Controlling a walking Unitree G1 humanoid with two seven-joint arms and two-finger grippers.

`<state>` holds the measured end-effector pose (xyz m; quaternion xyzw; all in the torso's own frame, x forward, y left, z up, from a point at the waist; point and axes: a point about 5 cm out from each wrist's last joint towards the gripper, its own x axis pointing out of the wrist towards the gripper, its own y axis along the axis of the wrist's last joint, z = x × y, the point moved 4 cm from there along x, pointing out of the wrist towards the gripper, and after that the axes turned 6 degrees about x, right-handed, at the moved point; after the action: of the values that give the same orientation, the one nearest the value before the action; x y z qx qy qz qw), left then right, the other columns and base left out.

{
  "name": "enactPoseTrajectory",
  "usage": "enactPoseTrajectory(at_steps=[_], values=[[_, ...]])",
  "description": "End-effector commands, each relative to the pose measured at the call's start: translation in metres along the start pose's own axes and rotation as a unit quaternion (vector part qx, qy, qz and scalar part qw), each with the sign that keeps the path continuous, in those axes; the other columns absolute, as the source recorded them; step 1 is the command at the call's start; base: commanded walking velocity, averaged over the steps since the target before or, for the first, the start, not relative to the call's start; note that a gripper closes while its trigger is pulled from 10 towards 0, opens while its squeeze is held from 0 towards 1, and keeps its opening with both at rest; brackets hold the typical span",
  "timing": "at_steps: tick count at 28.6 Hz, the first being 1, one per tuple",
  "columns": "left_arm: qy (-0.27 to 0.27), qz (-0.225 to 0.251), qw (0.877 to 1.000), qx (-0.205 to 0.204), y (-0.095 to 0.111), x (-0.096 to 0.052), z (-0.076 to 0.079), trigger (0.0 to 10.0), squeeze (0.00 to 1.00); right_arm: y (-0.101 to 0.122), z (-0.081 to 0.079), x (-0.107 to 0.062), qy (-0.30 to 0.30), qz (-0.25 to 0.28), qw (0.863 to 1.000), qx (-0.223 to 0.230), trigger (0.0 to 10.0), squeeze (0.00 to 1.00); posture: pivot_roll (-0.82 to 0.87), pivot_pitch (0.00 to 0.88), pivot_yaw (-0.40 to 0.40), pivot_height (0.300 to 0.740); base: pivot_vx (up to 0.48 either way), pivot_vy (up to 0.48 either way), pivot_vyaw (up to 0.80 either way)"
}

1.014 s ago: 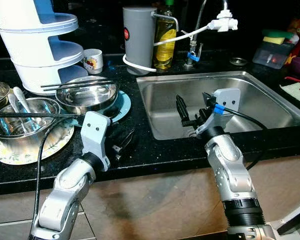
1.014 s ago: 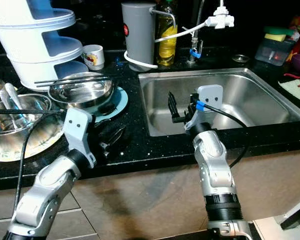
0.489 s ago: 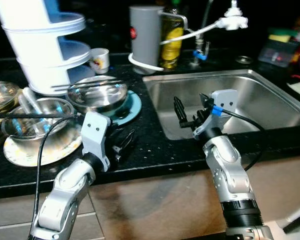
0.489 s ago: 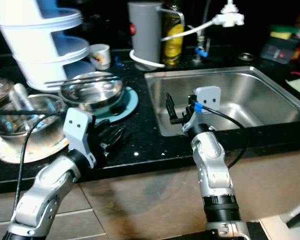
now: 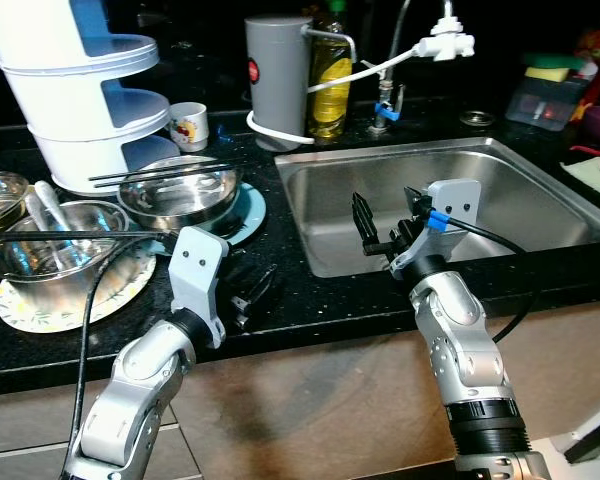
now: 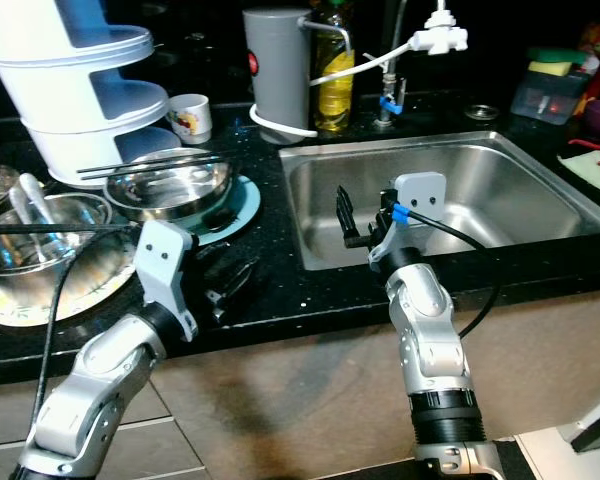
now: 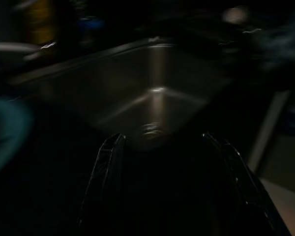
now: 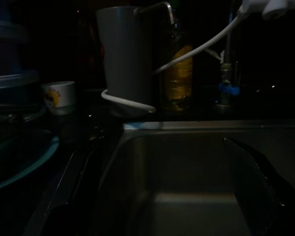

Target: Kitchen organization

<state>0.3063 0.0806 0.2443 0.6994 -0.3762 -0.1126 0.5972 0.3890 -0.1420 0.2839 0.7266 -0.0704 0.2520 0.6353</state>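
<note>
- A black countertop [image 5: 310,300] runs across the middle of the head views, with a stainless steel sink [image 5: 520,205] set into its right half.
- The right gripper [image 5: 385,228] is at the centre of the frame, raised over the near left edge of the sink; its two black fingers stand apart with nothing between them.
- The right wrist view looks along those spread fingers [image 8: 258,184] into the sink basin.
- The left gripper [image 5: 248,292] sits low over the countertop at lower left of centre, just in front of the teal plate [image 5: 242,212]; its fingers are apart and hold nothing.
- The left wrist view is dark and blurred; the two fingers [image 7: 105,169] frame the sink and its drain [image 7: 150,130].
- On the teal plate rests a steel bowl [image 5: 175,195] with a pair of chopsticks [image 5: 155,172] laid across its rim.
- At the left edge, a second steel bowl [image 5: 50,240] holding a white spoon [image 5: 48,203] stands on a patterned plate [image 5: 70,295].
- At upper left stands a white tiered rack [image 5: 80,90], with a small printed cup [image 5: 187,125] just beside it.
- At the top centre, behind the sink, a grey cylindrical container [image 5: 277,80] stands beside a bottle of yellow oil [image 5: 330,85].
- A white faucet head [image 5: 446,42] on a hose hangs above the sink's back edge.
</note>
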Motion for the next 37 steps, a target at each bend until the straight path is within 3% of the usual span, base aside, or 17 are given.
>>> enactPoseTrajectory(at_steps=[1, 2, 3, 6, 7, 9, 10, 13, 17, 21, 27, 29, 30, 32, 33, 34, 37], values=[[-0.04, -0.002, 0.999, 0.006, 0.003, -0.007, 0.01, 10.0, 0.0, -0.001, -0.002, 0.0, 0.01, -0.001, 1.0, 0.016, 10.0, 0.0, 0.0, 0.168, 0.002, 0.74, 0.0, 0.0, 0.0], [-0.04, -0.002, 0.999, 0.006, 0.003, -0.007, 0.01, 10.0, 0.0, -0.001, -0.002, 0.0, 0.01, -0.001, 1.0, 0.016, 10.0, 0.0, 0.0, 0.168, 0.002, 0.74, 0.0, 0.0, 0.0], [-0.034, -0.037, 0.998, 0.046, -0.006, -0.014, 0.006, 10.0, 0.0, 0.0, -0.003, 0.0, 0.02, -0.001, 1.0, 0.019, 10.0, 0.0, 0.0, 0.168, 0.002, 0.74, 0.0, 0.0, 0.0], [0.045, -0.08, 0.993, 0.077, -0.019, -0.022, -0.016, 10.0, 0.0, 0.001, -0.004, 0.0, 0.027, -0.001, 0.999, 0.022, 10.0, 0.0, 0.0, 0.17, -0.001, 0.74, 0.0, 0.0, 0.0], [0.109, -0.094, 0.982, 0.124, -0.023, -0.032, -0.033, 10.0, 0.55, 0.001, -0.005, 0.0, 0.029, -0.001, 0.999, 0.029, 10.0, 0.0, 0.01, 0.17, -0.003, 0.74, 0.0, 0.0, 0.0], [0.125, -0.098, 0.976, 0.146, -0.023, -0.036, -0.037, 10.0, 0.55, 0.001, -0.005, 0.0, 0.03, -0.001, 0.999, 0.032, 10.0, 0.0, 0.01, 0.17, -0.003, 0.74, 0.0, 0.0, 0.0], [0.139, -0.087, 0.975, 0.151, -0.02, -0.04, -0.039, 10.0, 1.0, 0.0, -0.005, 0.0, 0.03, -0.001, 0.999, 0.037, 10.0, 0.0, 0.01, 0.17, -0.003, 0.74, 0.0, 0.0, 0.0], [0.118, -0.047, 0.969, 0.21, -0.004, -0.046, -0.031, 10.0, 1.0, -0.001, -0.007, 0.0, 0.032, -0.002, 0.998, 0.045, 10.0, 0.0, 0.01, 0.169, -0.005, 0.74, 0.0, 0.0, 0.0], [0.114, -0.038, 0.936, 0.332, 0.007, -0.051, -0.031, 10.0, 1.0, -0.003, -0.011, -0.001, 0.036, -0.003, 0.998, 0.056, 10.0, 0.0, 0.02, 0.168, -0.008, 0.74, 0.0, 0.0, 0.0], [0.11, -0.026, 0.925, 0.364, 0.011, -0.052, -0.029, 10.0, 1.0, -0.003, -0.012, 0.0, 0.037, -0.004, 0.998, 0.059, 10.0, 0.0, 0.02, 0.168, -0.008, 0.74, 0.0, 0.0, 0.0], [0.086, -0.011, 0.896, 0.435, 0.015, -0.054, -0.021, 10.0, 1.0, -0.004, -0.013, -0.001, 0.036, -0.004, 0.997, 0.065, 10.0, 0.0, 0.02, 0.167, -0.007, 0.74, 0.0, 0.0, 0.0], [0.087, -0.01, 0.872, 0.481, 0.017, -0.055, -0.021, 10.0, 1.0, -0.004, -0.013, -0.002, 0.036, -0.004, 0.997, 0.066, 10.0, 0.0, 0.02, 0.167, -0.007, 0.74, 0.0, 0.0, 0.0], [0.087, -0.01, 0.872, 0.481, 0.017, -0.055, -0.021, 10.0, 1.0, -0.004, -0.013, -0.002, 0.036, -0.004, 0.997, 0.066, 10.0, 0.0, 0.02, 0.167, -0.007, 0.74, 0.0, 0.0, 0.0], [0.104, -0.027, 0.845, 0.524, 0.015, -0.057, -0.028, 10.0, 1.0, -0.005, -0.013, -0.002, 0.035, -0.005, 0.997, 0.069, 10.0, 0.0, 0.02, 0.167, -0.007, 0.74, 0.0, 0.0, 0.0], [0.113, -0.042, 0.834, 0.539, 0.012, -0.059, -0.033, 10.0, 0.25, -0.005, -0.013, -0.002, 0.035, -0.005, 0.997, 0.07, 10.0, 0.0, 0.02, 0.167, -0.007, 0.74, 0.0, 0.0, 0.0], [0.117, -0.054, 0.826, 0.548, 0.009, -0.061, -0.036, 10.0, 0.05, -0.006, -0.013, -0.002, 0.034, -0.006, 0.997, 0.071, 10.0, 0.0, 0.02, 0.167, -0.007, 0.74, 0.0, 0.0, 0.0], [0.117, -0.065, 0.82, 0.557, 0.007, -0.063, -0.039, 10.0, 0.0, -0.005, -0.014, -0.001, 0.034, -0.006, 0.997, 0.072, 10.0, 0.0, 0.03, 0.174, -0.009, 0.74, 0.0, 0.0, 0.0]])
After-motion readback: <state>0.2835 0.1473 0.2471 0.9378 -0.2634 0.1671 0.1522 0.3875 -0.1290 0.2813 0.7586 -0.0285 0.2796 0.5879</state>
